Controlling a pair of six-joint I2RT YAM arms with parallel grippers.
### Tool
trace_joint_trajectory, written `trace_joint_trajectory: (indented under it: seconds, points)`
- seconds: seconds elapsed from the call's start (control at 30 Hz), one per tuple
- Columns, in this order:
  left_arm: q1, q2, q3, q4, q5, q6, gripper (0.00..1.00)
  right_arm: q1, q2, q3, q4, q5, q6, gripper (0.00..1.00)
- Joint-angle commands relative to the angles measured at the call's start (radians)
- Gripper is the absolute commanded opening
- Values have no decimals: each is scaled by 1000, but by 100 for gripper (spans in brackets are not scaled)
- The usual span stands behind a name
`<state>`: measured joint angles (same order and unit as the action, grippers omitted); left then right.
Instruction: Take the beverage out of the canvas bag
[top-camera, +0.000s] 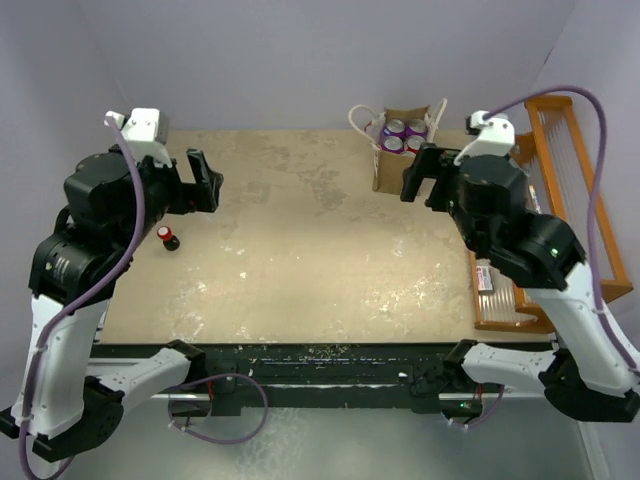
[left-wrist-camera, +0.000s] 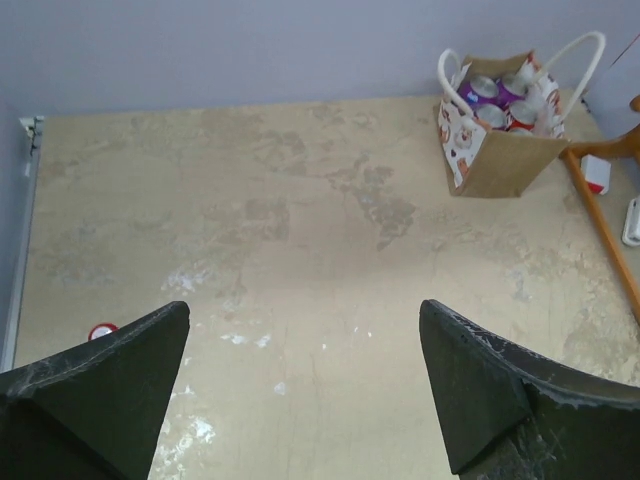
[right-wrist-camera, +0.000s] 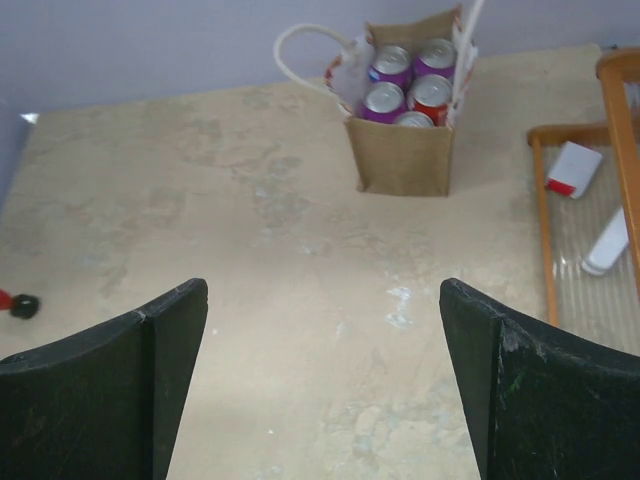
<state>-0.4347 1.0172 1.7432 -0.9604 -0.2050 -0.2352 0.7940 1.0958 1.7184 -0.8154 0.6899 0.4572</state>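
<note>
Logging the approach step: nothing lifted yet. Locating canvas bag (top-camera: 390, 172) upright at upper right of centre in top view, near far table edge, with several cans (top-camera: 398, 128) packed inside, tops exposed. Reading right gripper (top-camera: 418, 172) as spread wide and empty, short of the bag and not touching it. Reading left gripper (top-camera: 208, 182) as likewise spread and empty, at left of frame, well apart. Judging next move: carry right gripper over bag mouth, descend onto one can, close, lift straight up without dragging the bag.
</note>
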Motion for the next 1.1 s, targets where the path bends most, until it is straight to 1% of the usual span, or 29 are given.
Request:
trace_joint_trajectory:
  seconds: [0.0, 0.2, 0.5, 0.67, 0.87, 1.07]
  points:
    - [27, 34, -43, 29, 41, -38, 99, -73, 67, -24, 11, 8, 24, 99]
    - [55, 103, -96, 49, 68, -86, 99, -164, 215, -26, 52, 25, 16, 99]
    - [84, 248, -125, 122, 71, -61, 99, -248, 533, 98, 99, 60, -12, 99]
    - [98, 352, -94, 178, 71, -12, 99, -300, 682, 206, 122, -26, -76, 100]
    - [105, 452, -73, 235, 70, 37, 99, -353, 763, 268, 222, -103, -159, 100]
    - [106, 531, -23, 289, 77, 96, 99, -419, 883, 416, 255, -223, -205, 100]
